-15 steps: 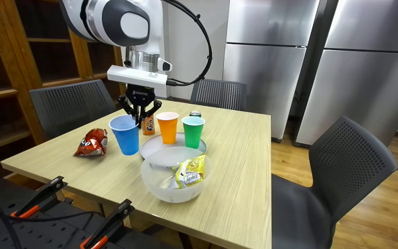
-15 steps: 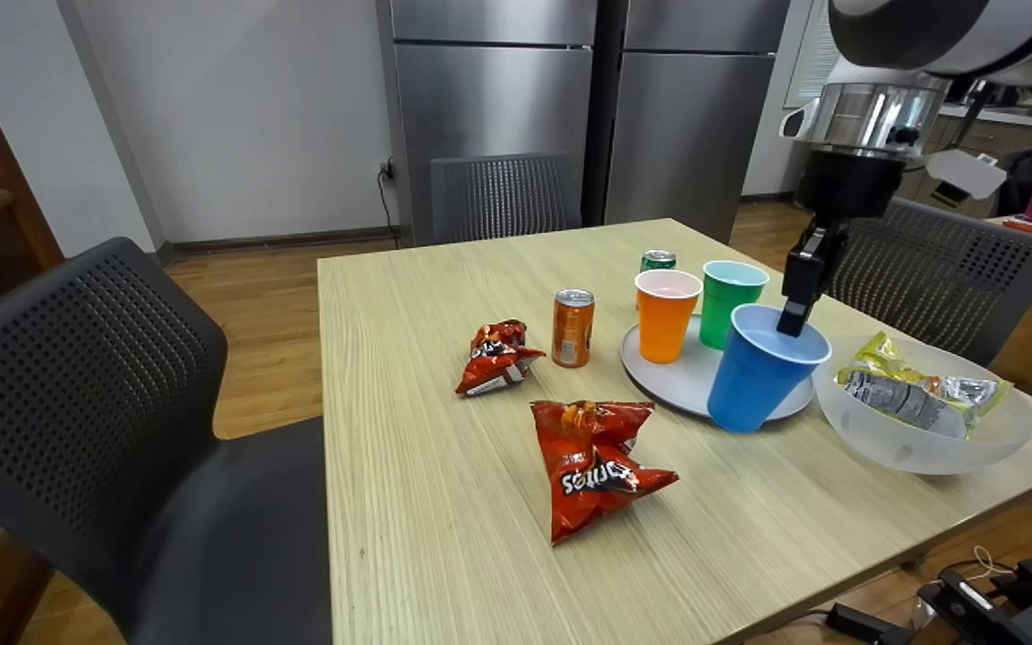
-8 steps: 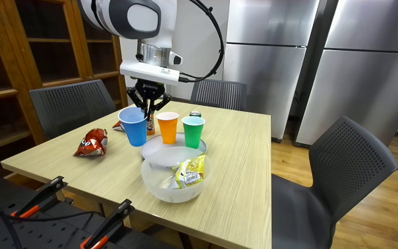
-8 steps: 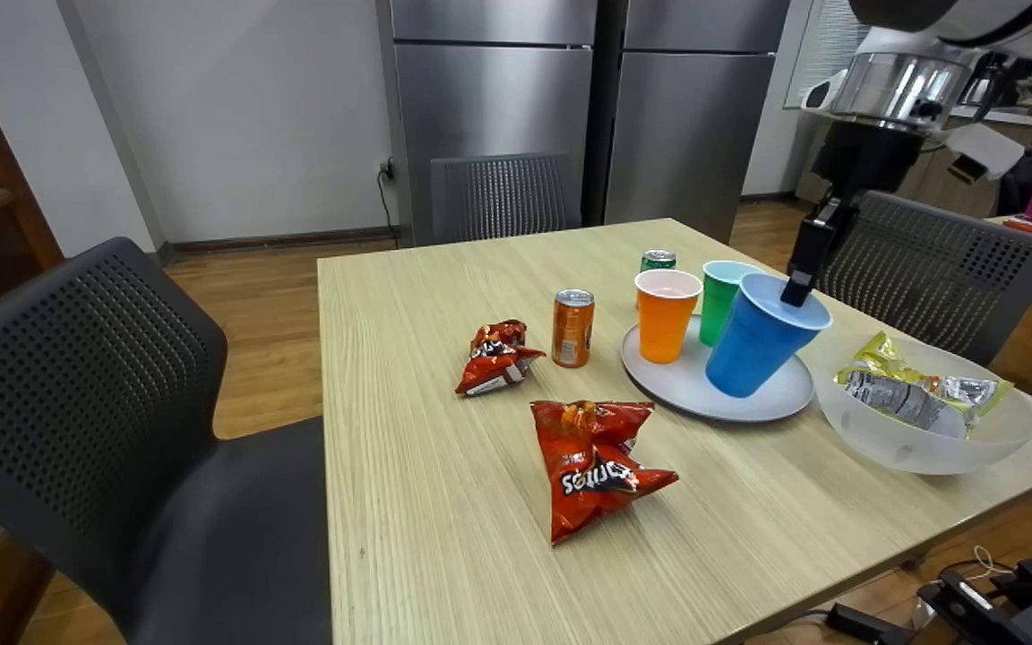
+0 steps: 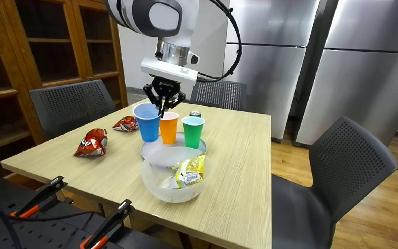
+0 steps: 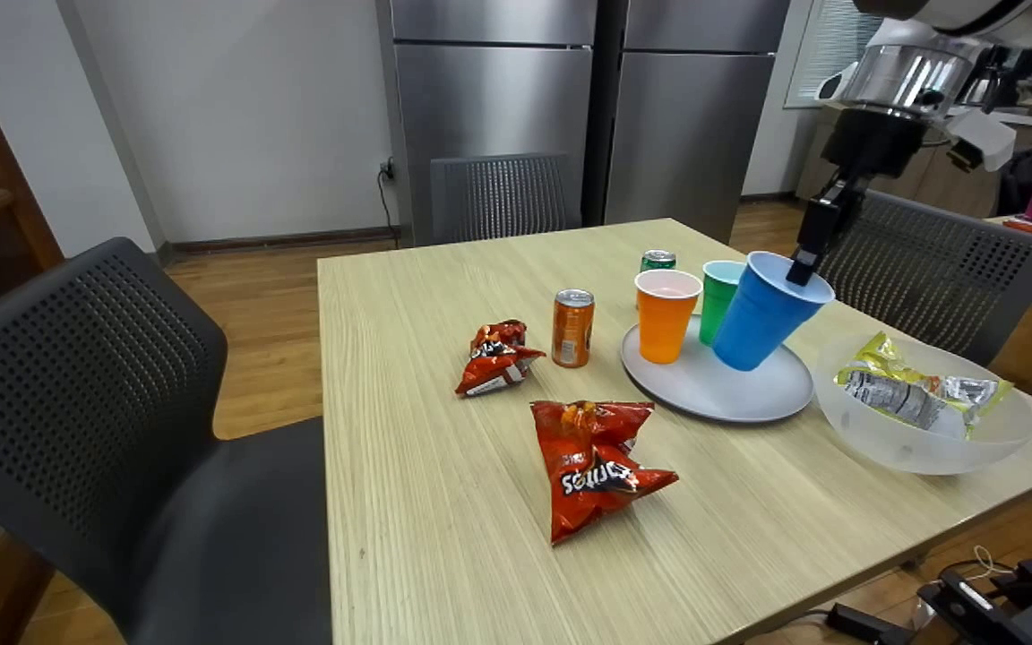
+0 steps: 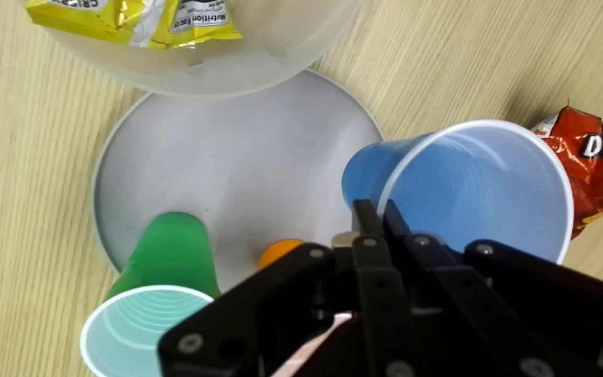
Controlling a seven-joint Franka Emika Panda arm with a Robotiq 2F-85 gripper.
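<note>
White-rimmed blue plastic cup (image 6: 760,318) is held — jaws closed narrow on one spot of its thin rim, clearest in the wrist view. It leans, mouth up, base seemingly over the round grey plate (image 6: 718,394) near its edge; can't tell if base and plate touch. Upright on the plate: orange plastic cup (image 6: 664,322) and green plastic cup (image 5: 192,134), both near the blue one. Frosted translucent bowl (image 5: 171,194) with a yellow foil snack bag (image 5: 190,171) in it sits just beside the plate. Red foil chip bag (image 6: 601,470), a second red foil chip bag (image 6: 498,358) and an orange metal can (image 6: 573,330) are on the pale wood-grain tabletop (image 6: 444,528) too.

Main risk: rim grip at a single spot, so the cup could swivel or slip if its base catches the plate's edge. Lean means the base may meet the plate on one side only — releasing then might tip it over. Drifting toward the orange cup could knock it, as the gap looks small. A harder squeeze might crease the thin plastic.
</note>
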